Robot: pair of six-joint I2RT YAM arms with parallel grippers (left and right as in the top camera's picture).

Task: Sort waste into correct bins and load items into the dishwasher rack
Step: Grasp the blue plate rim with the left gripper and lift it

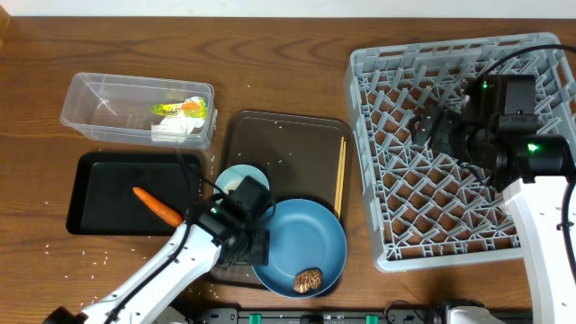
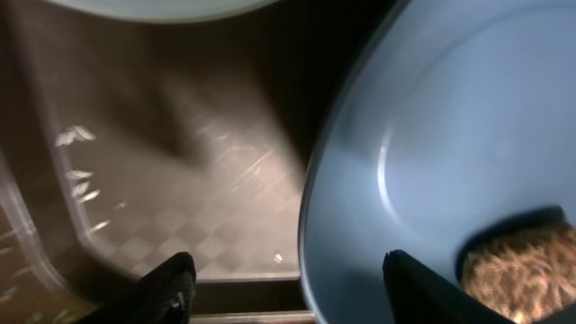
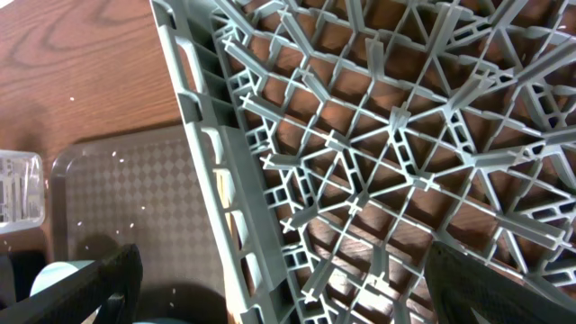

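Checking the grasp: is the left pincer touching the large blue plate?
Cannot tell. In the left wrist view the left pincer straddles the large blue plate's rim, open, but fingertip contact is hidden.

One rack (image 1: 459, 153), one clear tub (image 1: 81, 94), one black tray (image 1: 103, 193), one brown tray (image 1: 288, 148), two blue plates (image 1: 310, 236), one carrot (image 1: 157, 206), two chopsticks (image 1: 340, 175).

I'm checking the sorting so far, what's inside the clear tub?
The tub holds a wrapper and crumpled paper at its right end. Anything beneath them is covered.
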